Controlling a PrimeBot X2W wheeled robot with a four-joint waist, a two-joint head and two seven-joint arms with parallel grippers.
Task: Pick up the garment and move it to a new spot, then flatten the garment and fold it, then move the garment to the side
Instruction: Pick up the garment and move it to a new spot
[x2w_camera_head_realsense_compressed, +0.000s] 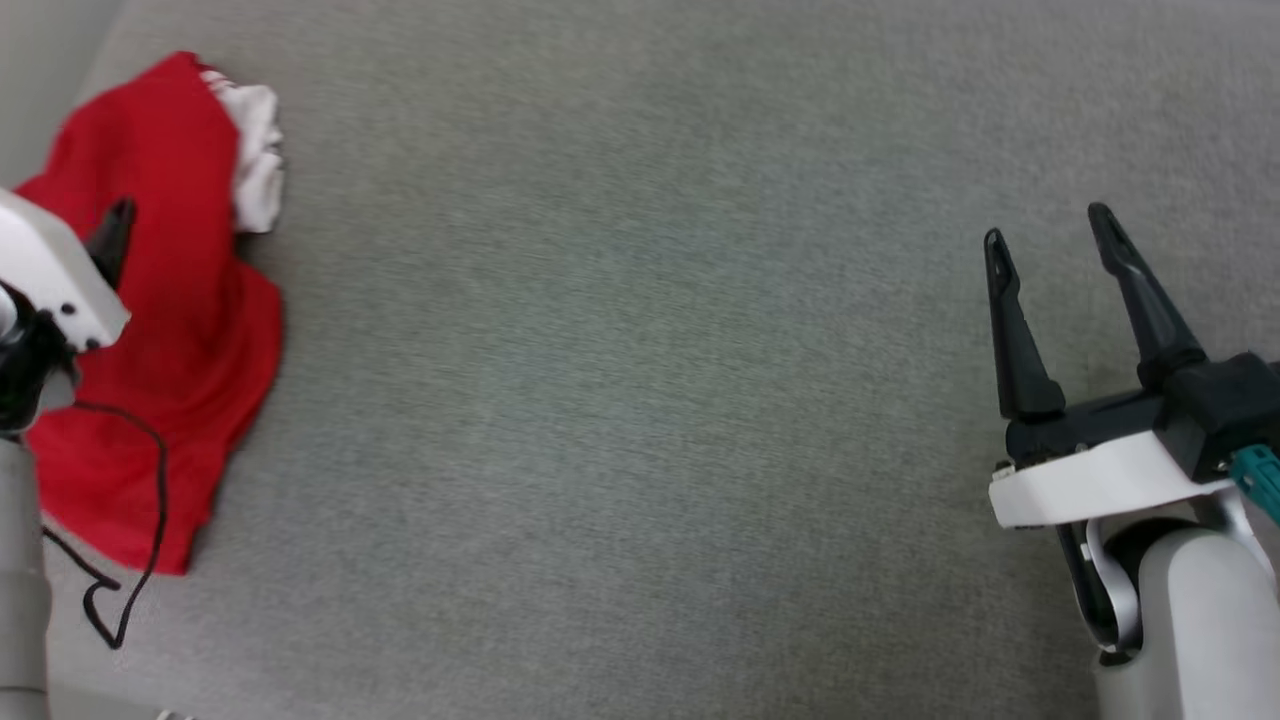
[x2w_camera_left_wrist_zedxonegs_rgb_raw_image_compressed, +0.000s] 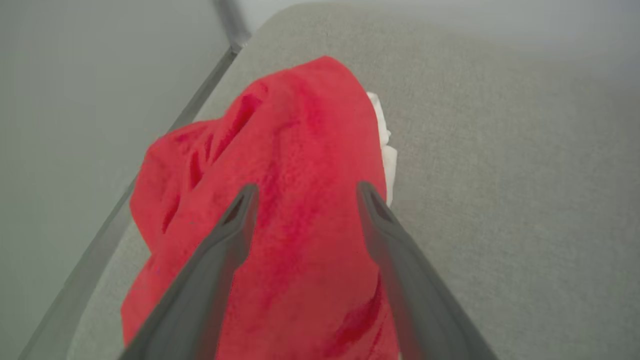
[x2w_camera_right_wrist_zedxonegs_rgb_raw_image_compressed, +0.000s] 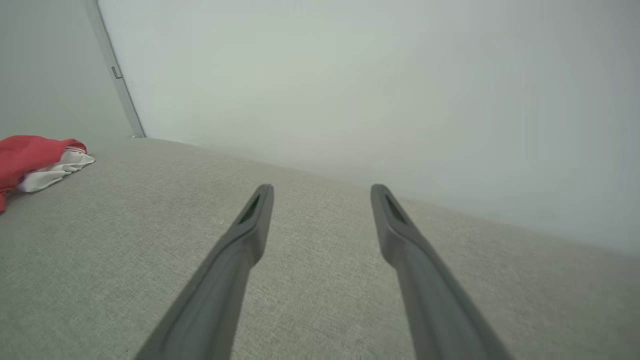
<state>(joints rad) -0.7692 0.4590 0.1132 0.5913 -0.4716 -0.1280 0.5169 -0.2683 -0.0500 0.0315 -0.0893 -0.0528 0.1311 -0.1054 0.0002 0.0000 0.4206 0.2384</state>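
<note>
The left gripper (x2w_camera_left_wrist_zedxonegs_rgb_raw_image_compressed: 306, 187), with its two long dark fingers, is wide open and holds nothing. It hangs right above the garment (x2w_camera_left_wrist_zedxonegs_rgb_raw_image_compressed: 300, 125), a bright red soft cloth jersey with a bit of white trim, all bunched in a heap. The fingers point at the middle of the heap, but I cannot tell if they touch it. The heap lies at the left edge of the big grey woven cloth surface (x2w_camera_head_realsense_compressed: 640, 400), near its far left corner, close by a thin grey metal rail (x2w_camera_left_wrist_zedxonegs_rgb_raw_image_compressed: 86, 280).

What could go wrong? The fingers might pinch just the top layer, so the jersey slips out when lifted. They might push it over the edge (it is very close). A thin black cable (x2w_camera_head_realsense_compressed: 162, 480) from the left arm hangs over the red cloth and could get caught. The right gripper (x2w_camera_head_realsense_compressed: 1046, 226), also wide open and empty, is well apart near the right edge, too far to help.
</note>
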